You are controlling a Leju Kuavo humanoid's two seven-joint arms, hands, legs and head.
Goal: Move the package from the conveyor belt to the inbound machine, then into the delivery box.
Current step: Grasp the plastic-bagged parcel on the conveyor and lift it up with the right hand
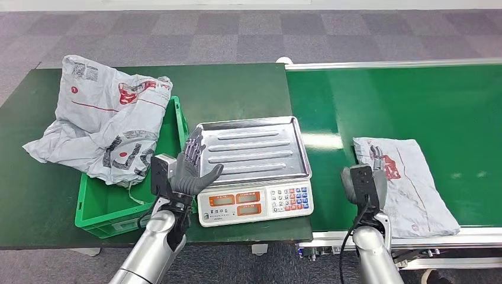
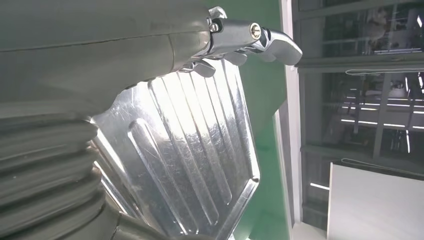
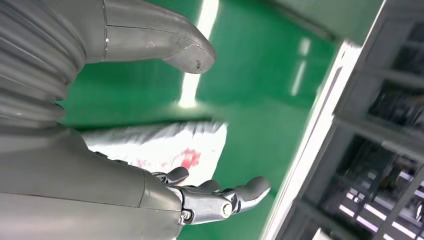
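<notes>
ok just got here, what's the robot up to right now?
A grey package lies flat on the green conveyor belt, not yet picked up. The right hand hovers open at its near edge, holding nothing. The left hand is open beside the scale, whose metal tray is bare. A crumpled grey bag is draped over the green crate at the left.

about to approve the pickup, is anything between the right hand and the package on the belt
Nothing visible is. The right hand hovers open at the near edge of the package, which lies flat on the conveyor belt with only bare green belt around it.
</notes>
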